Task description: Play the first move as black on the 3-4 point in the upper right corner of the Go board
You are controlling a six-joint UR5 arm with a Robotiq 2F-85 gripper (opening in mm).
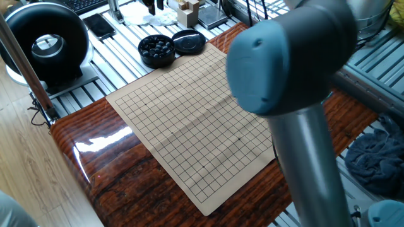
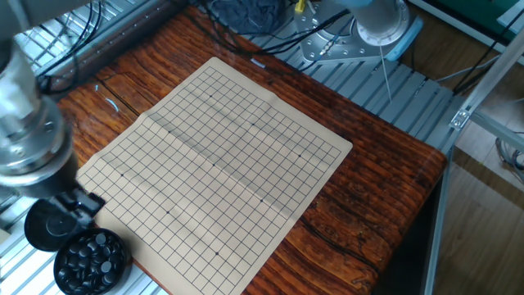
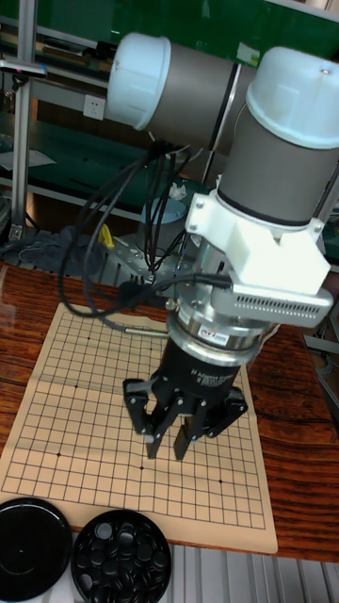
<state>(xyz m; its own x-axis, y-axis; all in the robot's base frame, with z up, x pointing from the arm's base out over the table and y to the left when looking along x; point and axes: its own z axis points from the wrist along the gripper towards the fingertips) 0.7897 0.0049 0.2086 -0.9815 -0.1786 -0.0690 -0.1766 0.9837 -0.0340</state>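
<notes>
The Go board point(image 1: 189, 120) point(image 2: 221, 156) point(image 3: 85, 396) lies flat on the wooden table with no stone on its grid. Small glossy black stones fill a round black bowl point(image 1: 156, 49) point(image 2: 92, 262) point(image 3: 121, 558) just off one board edge, with its black lid point(image 1: 189, 41) point(image 2: 49, 225) point(image 3: 33, 546) beside it. My gripper point(image 2: 86, 203) point(image 3: 168, 450) points down over that board edge, above the lid and bowl. Its fingers stand a narrow gap apart with nothing between them. I cannot single out the 3-4 point; in the tall view the arm covers part of the board.
The big blue-grey arm joint point(image 1: 284, 57) blocks the right side of one fixed view. A black round device point(image 1: 44, 41) stands off the table beyond the bowl. Cables point(image 2: 246, 12) and the robot base point(image 2: 381, 20) sit past the far board edge. A dark cloth point(image 1: 372, 157) lies beside the table.
</notes>
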